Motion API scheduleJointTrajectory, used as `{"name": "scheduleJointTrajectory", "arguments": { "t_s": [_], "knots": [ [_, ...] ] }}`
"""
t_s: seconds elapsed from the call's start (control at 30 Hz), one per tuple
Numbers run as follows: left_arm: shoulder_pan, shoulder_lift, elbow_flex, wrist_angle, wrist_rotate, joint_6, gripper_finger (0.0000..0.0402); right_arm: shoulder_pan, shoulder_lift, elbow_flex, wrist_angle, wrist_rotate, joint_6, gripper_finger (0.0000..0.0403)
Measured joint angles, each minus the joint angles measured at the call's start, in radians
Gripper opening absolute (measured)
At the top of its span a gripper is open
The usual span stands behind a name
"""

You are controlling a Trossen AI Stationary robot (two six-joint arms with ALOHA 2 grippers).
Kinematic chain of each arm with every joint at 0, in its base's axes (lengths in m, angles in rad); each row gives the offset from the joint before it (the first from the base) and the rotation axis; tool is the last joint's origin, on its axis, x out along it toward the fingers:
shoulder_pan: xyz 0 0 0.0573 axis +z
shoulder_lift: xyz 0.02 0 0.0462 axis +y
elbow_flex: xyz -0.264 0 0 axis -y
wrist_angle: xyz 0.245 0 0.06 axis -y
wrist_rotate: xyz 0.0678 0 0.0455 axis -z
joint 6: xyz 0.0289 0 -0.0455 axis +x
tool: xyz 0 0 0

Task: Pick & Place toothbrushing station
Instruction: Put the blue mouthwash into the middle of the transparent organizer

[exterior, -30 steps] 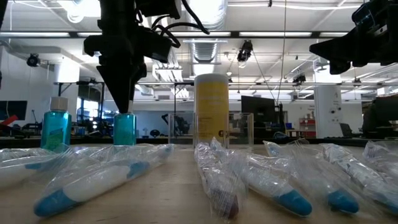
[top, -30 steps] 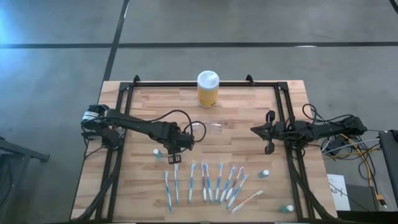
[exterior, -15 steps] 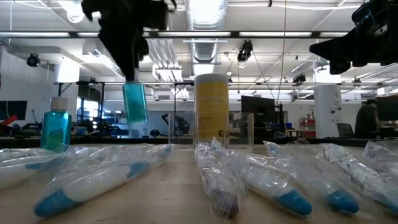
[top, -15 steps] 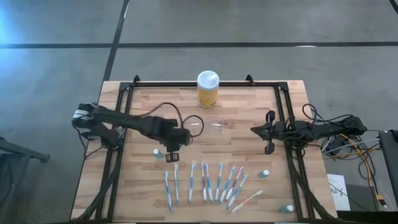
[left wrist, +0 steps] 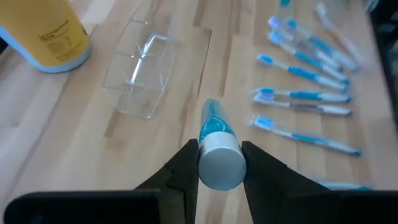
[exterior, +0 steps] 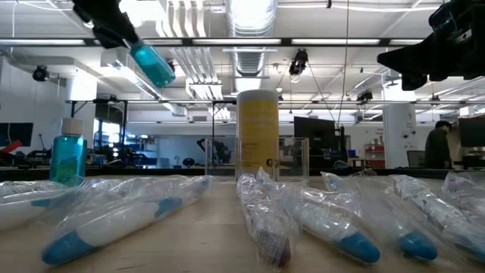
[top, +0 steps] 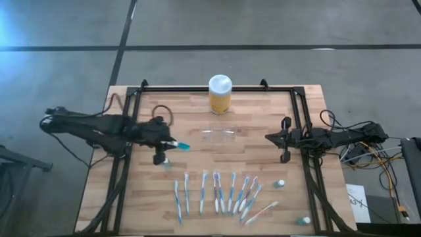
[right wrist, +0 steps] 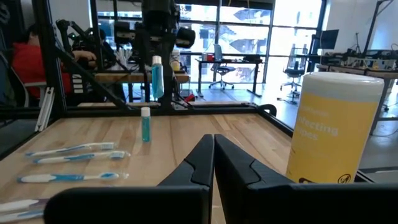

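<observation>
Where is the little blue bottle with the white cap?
The small blue bottle with the white cap is in the air, gripped by the left hand, left of the clear plastic holder.

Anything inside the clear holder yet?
No. The clear holder looks empty, bare wood showing through it. The left gripper holds the blue bottle in the air, short of it.

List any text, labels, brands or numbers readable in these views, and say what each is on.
"...ecting": the end of a large pale word on the yellow jar, in the right wrist view; its start is cut off, and the line under it is too blurred to read.
Dark print on the same jar's label in the left wrist view: too small to read.
Toothbrush wrappers and the blue bottle held by the left gripper: no readable text.
</observation>
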Motion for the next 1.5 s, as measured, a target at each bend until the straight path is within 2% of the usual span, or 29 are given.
{"name": "scheduleJointTrajectory", "arguments": {
  "t_s": [0.27,0.43,0.6,0.73,0.9,1.03,1.2,1.37,1.5],
  "knots": [
    [-0.002,-0.332,-0.370,0.323,-0.089,-0.040,0.0097,0.000,0.000,0.000,0.000,0.000,0.002,0.0008],
    [-0.002,-0.468,-0.558,0.516,-0.104,-0.055,0.0097,0.000,0.001,0.000,0.000,0.000,0.012,0.0008],
    [-0.002,-0.516,-0.642,0.530,-0.119,-0.091,0.0097,0.000,0.001,0.000,-0.004,0.000,0.012,0.0008],
    [-0.001,-0.521,-0.638,0.546,-0.120,-0.091,0.0097,0.000,0.001,0.000,-0.005,0.000,0.012,0.0008],
    [0.040,-0.457,-0.527,0.485,-0.165,-0.076,0.0097,0.000,0.001,0.000,-0.005,0.000,0.012,0.0008],
    [0.083,-0.327,-0.355,0.371,-0.163,-0.052,0.0097,0.000,0.001,0.000,-0.005,0.000,0.011,0.0008],
    [0.151,-0.077,-0.082,0.165,-0.116,-0.028,0.0097,0.000,0.001,0.000,-0.005,0.000,0.011,0.0008],
    [0.193,0.206,0.187,0.064,-0.042,0.097,0.0097,0.000,0.001,0.000,-0.005,0.000,0.007,0.0008],
    [0.214,0.426,0.420,-0.053,-0.023,0.174,0.0097,0.000,0.000,0.000,-0.005,0.002,0.007,0.0008]
  ]
}}
